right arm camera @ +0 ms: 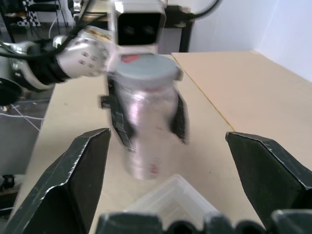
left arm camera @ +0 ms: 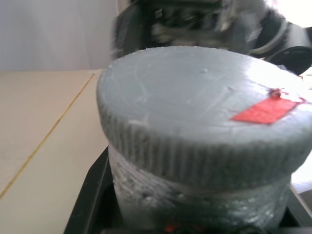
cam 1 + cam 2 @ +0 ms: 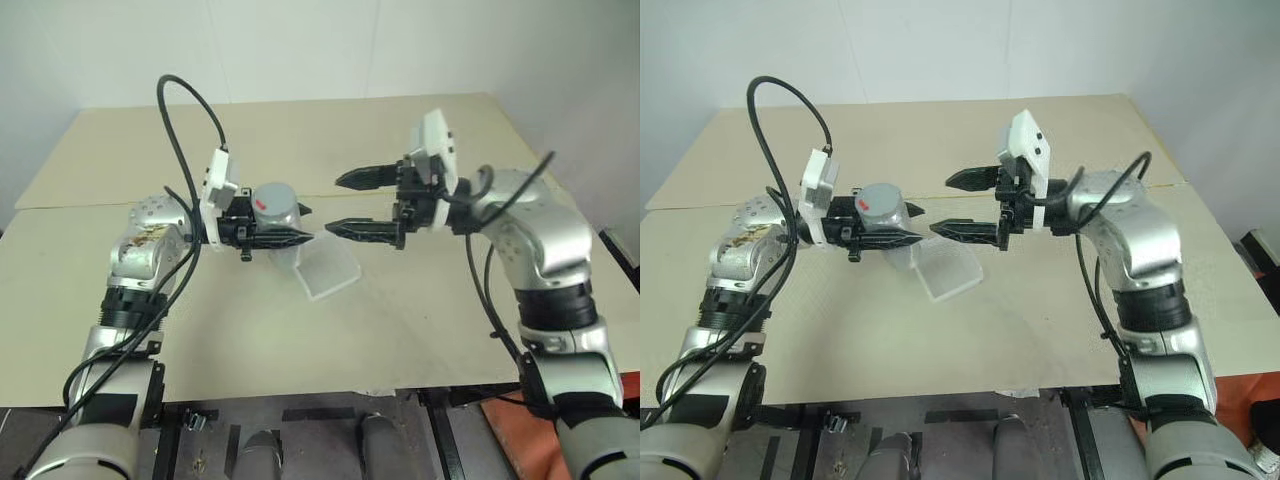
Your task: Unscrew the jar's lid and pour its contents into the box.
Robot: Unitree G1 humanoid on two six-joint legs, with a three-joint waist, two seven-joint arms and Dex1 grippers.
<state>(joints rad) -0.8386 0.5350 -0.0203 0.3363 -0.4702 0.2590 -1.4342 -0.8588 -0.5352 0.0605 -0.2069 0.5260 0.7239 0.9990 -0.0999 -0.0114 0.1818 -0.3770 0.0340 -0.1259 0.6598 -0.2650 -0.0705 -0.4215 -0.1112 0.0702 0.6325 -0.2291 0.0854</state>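
My left gripper (image 3: 303, 222) is shut on the jar (image 1: 146, 131), held upright above the table with its clear body between the fingers. The grey lid (image 3: 272, 198) sits on the jar, a red mark (image 2: 267, 109) on its top. A short way to the jar's right, my right gripper (image 3: 350, 205) points at the lid, open, with nothing between its fingers. The box (image 3: 328, 268), a shallow translucent tray, lies on the table just below and between the two grippers. The contents are hidden inside the jar.
The beige table (image 3: 420, 330) has a seam running across behind the arms. Its front edge lies close to me, with dark framework (image 3: 300, 430) below it. An orange thing (image 3: 500, 425) shows at the lower right, off the table.
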